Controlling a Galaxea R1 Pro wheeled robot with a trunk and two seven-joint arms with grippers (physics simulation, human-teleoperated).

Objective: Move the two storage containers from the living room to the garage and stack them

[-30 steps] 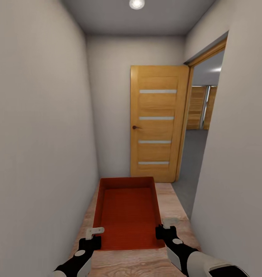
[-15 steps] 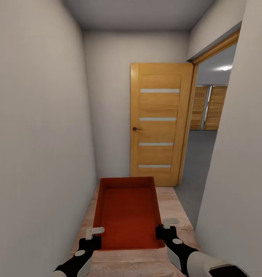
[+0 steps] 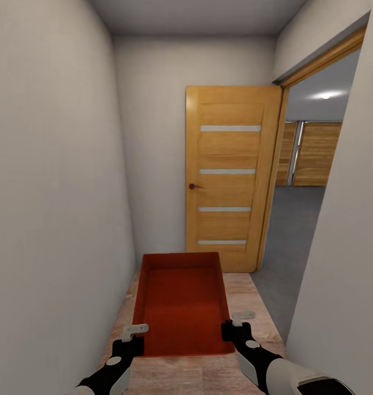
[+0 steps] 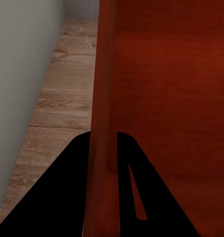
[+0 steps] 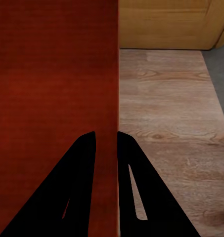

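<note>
I carry one red-orange storage container (image 3: 181,302) in front of me, held level above the wood-plank hallway floor. My left gripper (image 3: 133,333) is shut on its left wall near the close corner, and my right gripper (image 3: 235,325) is shut on its right wall. In the left wrist view the container wall (image 4: 104,98) runs between the two dark fingers (image 4: 67,187). The right wrist view shows the container wall (image 5: 107,98) pinched the same way. Through the doorway at the right lies the garage's dark grey floor (image 3: 293,230). The other container is out of view.
A narrow hallway with white walls (image 3: 55,192) close on the left and a wall (image 3: 345,247) close on the right. A wooden door (image 3: 230,175) with pale stripes stands open ahead, beside the doorway. Striped wooden doors (image 3: 312,153) stand at the garage's far side.
The camera has moved forward along the hallway: the door and doorway look larger and more of the garage shows. Both grippers keep the same hold on the container.
</note>
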